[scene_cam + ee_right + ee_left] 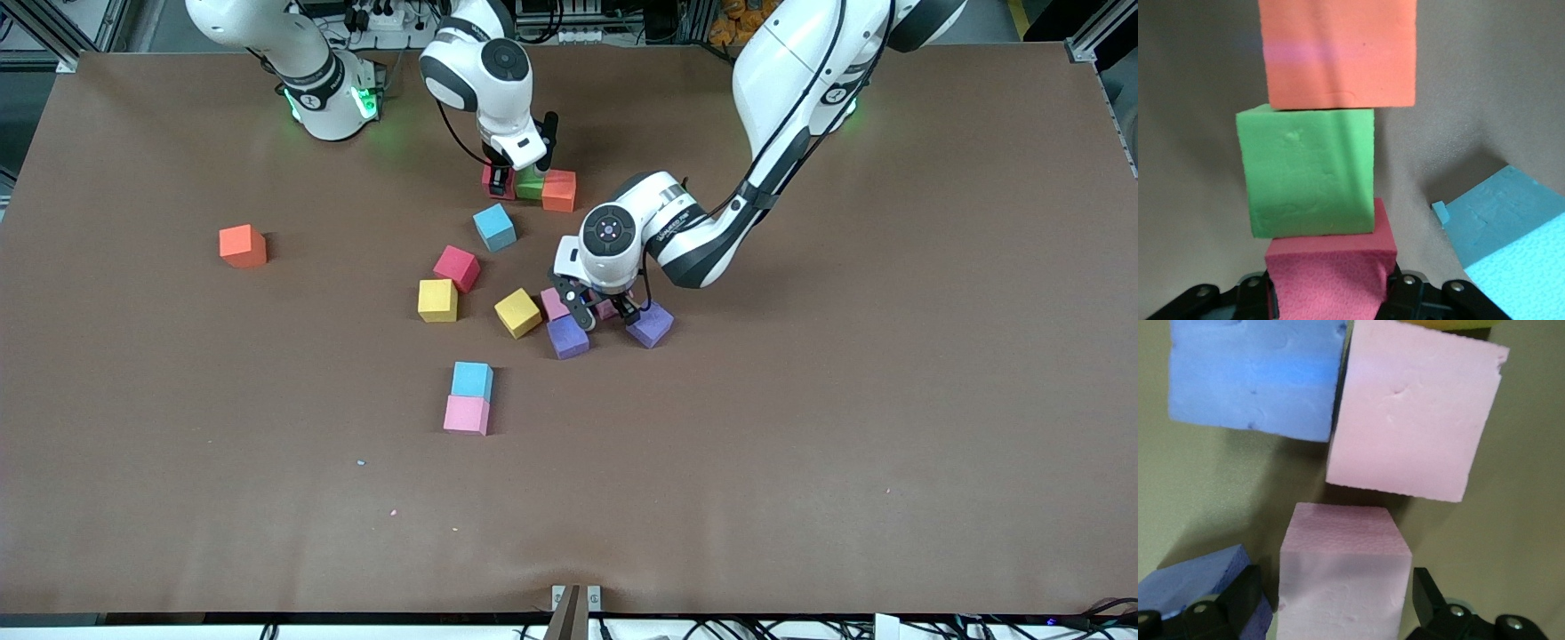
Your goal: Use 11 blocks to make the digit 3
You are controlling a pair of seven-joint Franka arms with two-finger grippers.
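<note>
Right gripper (504,180) clamped on crimson block (1331,280), butting it against green block (530,186) and orange block (559,190) to begin the digit's top row; row ran along the table's length, farthest from front camera; left gripper (605,312) spread astride pink block (1341,587), low among purple blocks (567,337), seemingly readying a pick.

A wide table (889,427) fills nearly the whole front view, covered by a matte brown sheet that wrinkles slightly at the edge nearest the camera. A few tiny pale specks (391,513) lie on the sheet. Aluminium frame rails (1089,40) stand at the table's corners by the robots' bases, and black cables (551,22) and a power strip (384,16) crowd the strip above the table. A small metal bracket (575,600) sits at the middle of the near edge. The light is even and soft.
</note>
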